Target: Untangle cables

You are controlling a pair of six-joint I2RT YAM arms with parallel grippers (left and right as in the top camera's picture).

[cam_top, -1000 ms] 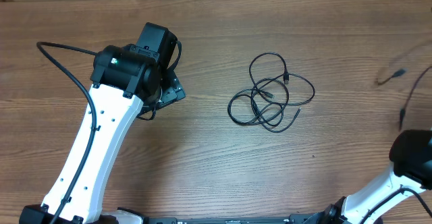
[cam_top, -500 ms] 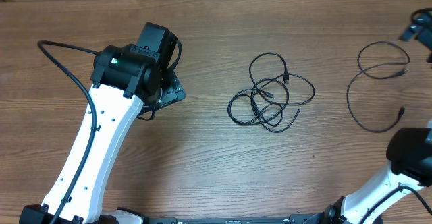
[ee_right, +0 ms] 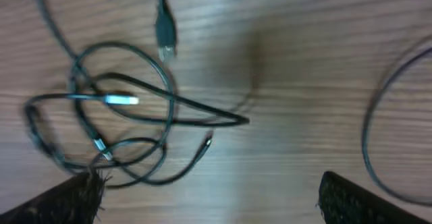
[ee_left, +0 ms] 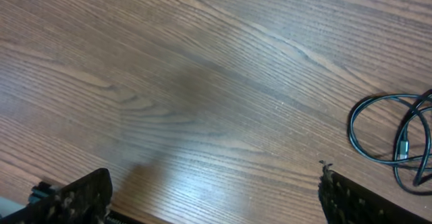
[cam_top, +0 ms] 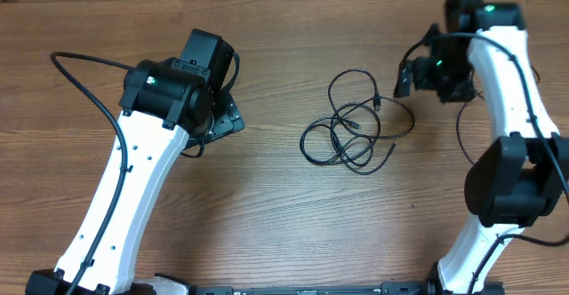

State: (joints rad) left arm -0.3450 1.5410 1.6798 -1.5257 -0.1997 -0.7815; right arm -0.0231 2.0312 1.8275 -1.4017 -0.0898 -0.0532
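Tangle (cam_top: 354, 128) of thin black cables lies mid-table (cam_top: 267, 215). Its loops cross, with plug ends poking out. One silvery tip (ee_right: 121, 100) is bright in the right wrist view.

A separate cable (ee_right: 365, 140) lies right of the tangle and clear of it. From overhead it is mostly hidden behind the right arm (cam_top: 507, 91).

Right gripper (cam_top: 407, 78) hangs just right of the tangle, toward its far side. Jaws are wide apart with nothing between them.

Left gripper (cam_top: 229, 117) sits well left of the tangle, jaws likewise apart and empty. Only a few crossing loops and a plug of the tangle reach its camera.
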